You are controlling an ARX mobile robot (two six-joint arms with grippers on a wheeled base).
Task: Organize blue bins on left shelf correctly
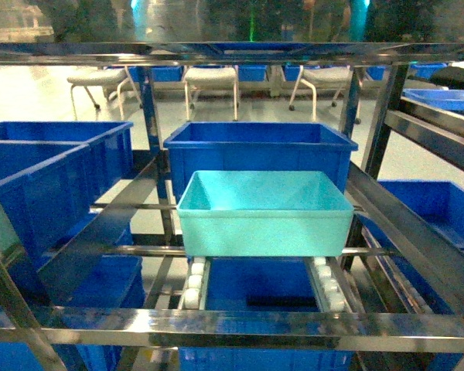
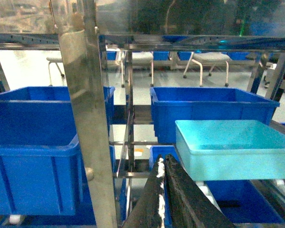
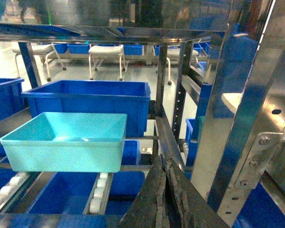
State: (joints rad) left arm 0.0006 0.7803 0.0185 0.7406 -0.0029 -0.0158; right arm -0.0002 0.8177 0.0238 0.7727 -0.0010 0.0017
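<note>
A light turquoise bin (image 1: 264, 213) sits empty on the white roller tracks (image 1: 192, 281) of the steel shelf (image 1: 240, 325), in front of a royal-blue crate (image 1: 259, 151). The same turquoise bin (image 2: 235, 148) lies to the upper right of my left gripper (image 2: 162, 160), which is shut with nothing in it. In the right wrist view the turquoise bin (image 3: 66, 141) is to the upper left of my right gripper (image 3: 165, 161), also shut and empty. Neither gripper shows in the head view.
Royal-blue crates stand on the left (image 1: 50, 182), on the right (image 1: 441, 212) and on the level below (image 1: 255, 290). A steel post (image 2: 88, 123) rises close to the left gripper. Another post (image 3: 242, 104) stands right of the right gripper. White stools (image 1: 210, 81) stand on the floor behind.
</note>
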